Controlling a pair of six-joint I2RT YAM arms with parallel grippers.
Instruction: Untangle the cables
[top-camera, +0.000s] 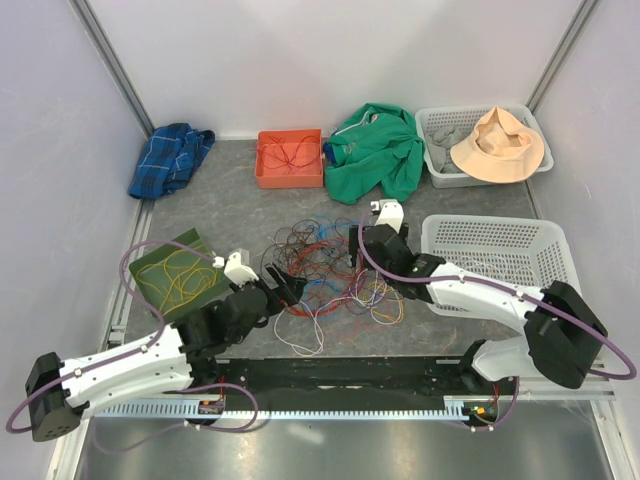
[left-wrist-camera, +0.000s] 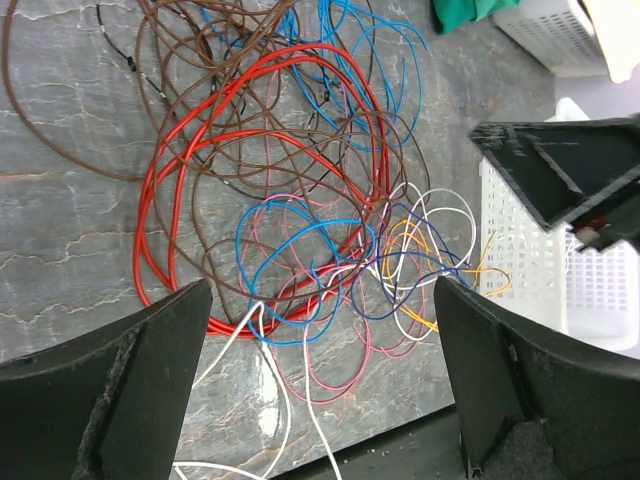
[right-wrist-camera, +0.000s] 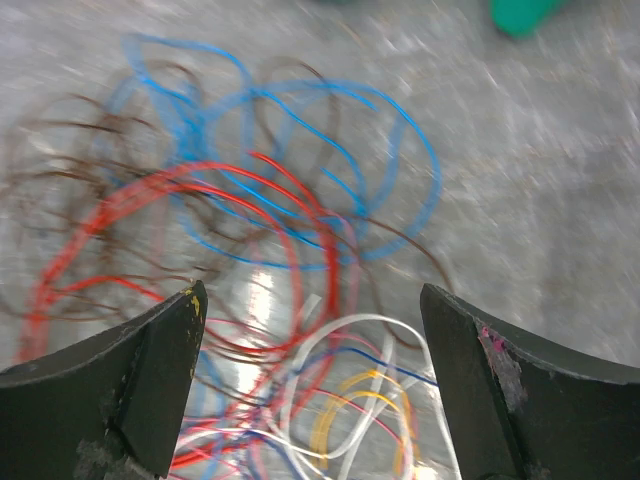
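Note:
The cables (top-camera: 330, 272) lie in a loose tangle on the grey table between the two arms, with red, brown, blue, white, pink and yellow loops. My left gripper (top-camera: 290, 283) sits at the tangle's left edge, open. In the left wrist view its jaws (left-wrist-camera: 322, 290) stand wide above white, pink and blue strands (left-wrist-camera: 300, 255), holding nothing. My right gripper (top-camera: 362, 262) hovers over the tangle's right side, open. The right wrist view is blurred; its fingers (right-wrist-camera: 312, 292) straddle white and yellow loops (right-wrist-camera: 360, 390) without gripping them.
A green mat (top-camera: 160, 262) holding yellow wires lies at the left. An orange tray (top-camera: 290, 172) with red wires stands at the back, between a blue plaid cloth (top-camera: 170, 158) and a green garment (top-camera: 378, 150). Two white baskets (top-camera: 500, 255) stand on the right, the far one (top-camera: 440, 168) holding a hat.

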